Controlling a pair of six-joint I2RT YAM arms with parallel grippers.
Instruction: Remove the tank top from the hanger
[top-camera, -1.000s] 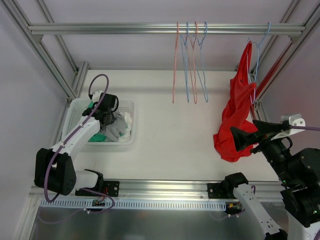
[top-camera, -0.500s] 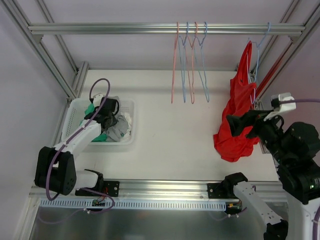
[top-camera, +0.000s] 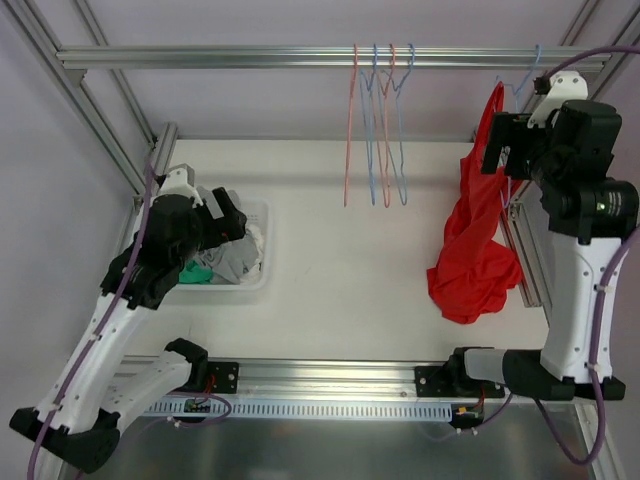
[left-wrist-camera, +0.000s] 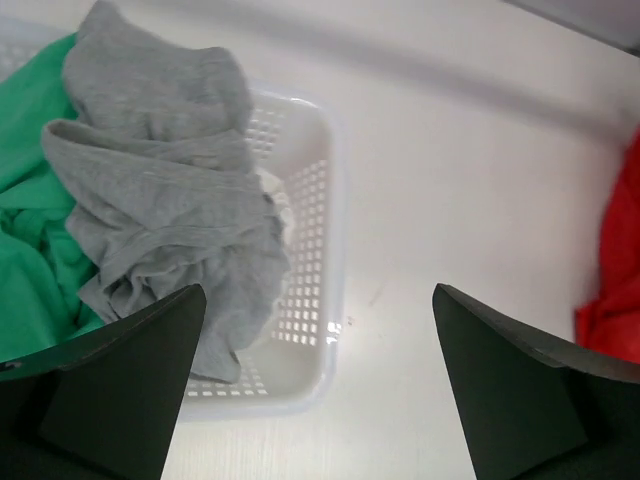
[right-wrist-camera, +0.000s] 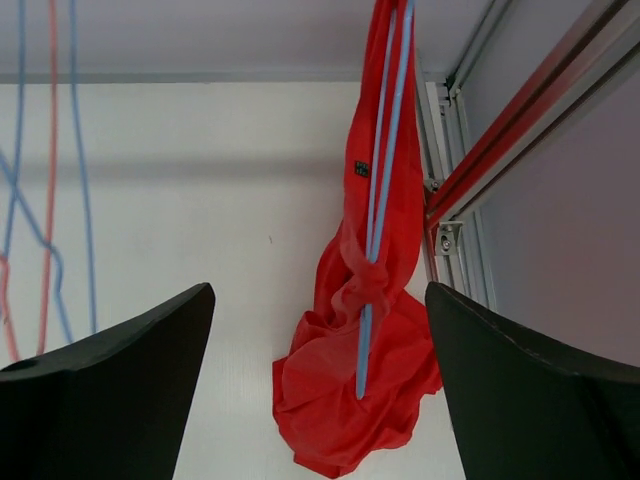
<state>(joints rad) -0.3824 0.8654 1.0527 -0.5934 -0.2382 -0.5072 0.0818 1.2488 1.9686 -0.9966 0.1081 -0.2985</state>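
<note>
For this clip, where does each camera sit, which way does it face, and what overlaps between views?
Top external: above and behind, looking down at table, both arms, rail of hangers.
Left wrist: looks down past open left gripper at white basket of clothes.
Right wrist: looks down past open right gripper at red tank top on blue hanger.
Shared: the tank top appears in all three.

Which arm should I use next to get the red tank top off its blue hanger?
Right. The right gripper is open, raised beside the tank top on its blue hanger. The left gripper is open over the basket across the table.
</note>
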